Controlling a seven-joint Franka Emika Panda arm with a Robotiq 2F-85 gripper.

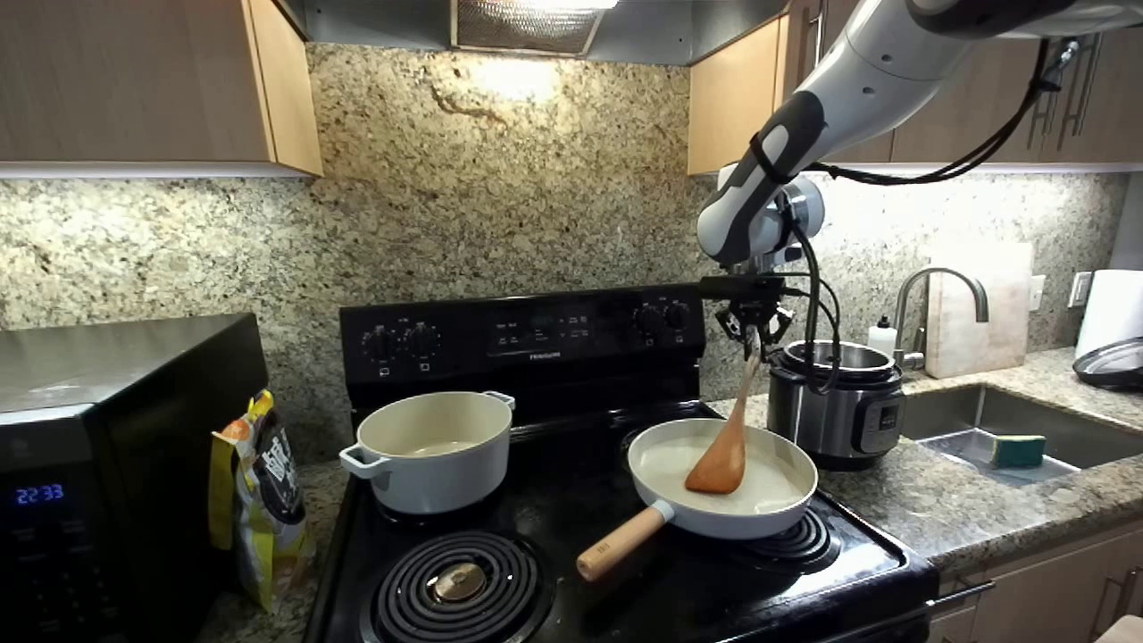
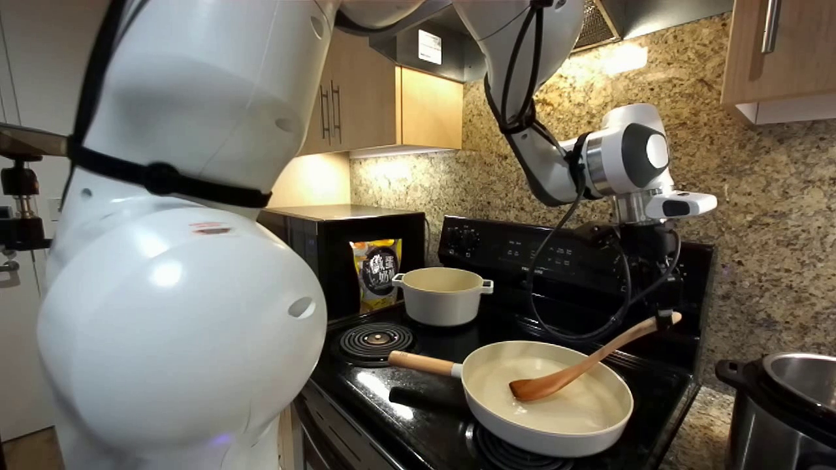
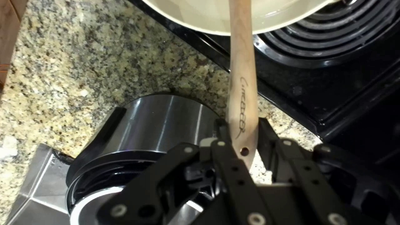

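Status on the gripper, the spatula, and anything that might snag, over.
Gripper shut on wooden spatula near handle end. Blade inside frying pan, handle tilted up. Steel cooker beside stove, close by: possible snag.

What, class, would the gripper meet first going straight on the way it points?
Beyond the wooden spatula the gripper holds, likely the granite counter or the stove's edge; depth leaves unclear which.

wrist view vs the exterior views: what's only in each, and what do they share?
Only the wrist view: lettering and a hole on the wooden spatula.
Only the exterior views: the spatula's blade, a lidless pot, a yellow-and-black bag and a microwave.
Shared: the tool shut on the spatula, the frying pan (just part of it from the wrist), and the multicooker.
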